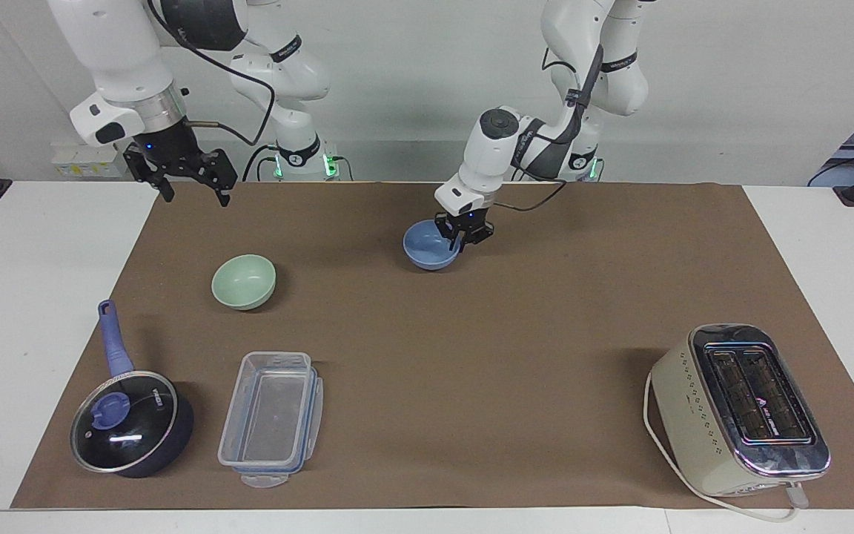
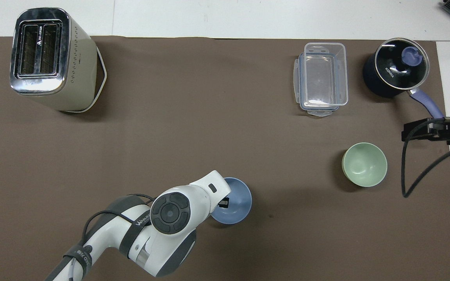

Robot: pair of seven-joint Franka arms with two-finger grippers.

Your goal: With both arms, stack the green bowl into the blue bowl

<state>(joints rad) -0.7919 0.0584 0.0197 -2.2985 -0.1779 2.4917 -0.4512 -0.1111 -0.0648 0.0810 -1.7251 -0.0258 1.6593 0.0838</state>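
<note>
The light blue bowl (image 1: 427, 252) is near the middle of the brown mat, close to the robots' edge, also seen in the overhead view (image 2: 237, 203). My left gripper (image 1: 462, 239) is opening to let go of its rim, one finger inside the bowl, and the left arm hides part of the bowl in the overhead view (image 2: 223, 203). I cannot tell whether the bowl rests on the mat or hangs just above it. The pale green bowl (image 1: 243, 280) stands alone toward the right arm's end (image 2: 364, 164). My right gripper (image 1: 197, 194) is open and empty in the air over the mat's corner, seen edge-on in the overhead view (image 2: 424, 130).
A dark blue lidded saucepan (image 1: 130, 423) and a clear plastic container (image 1: 271, 419) stand farther from the robots than the green bowl. A cream toaster (image 1: 742, 408) stands at the left arm's end, far from the robots.
</note>
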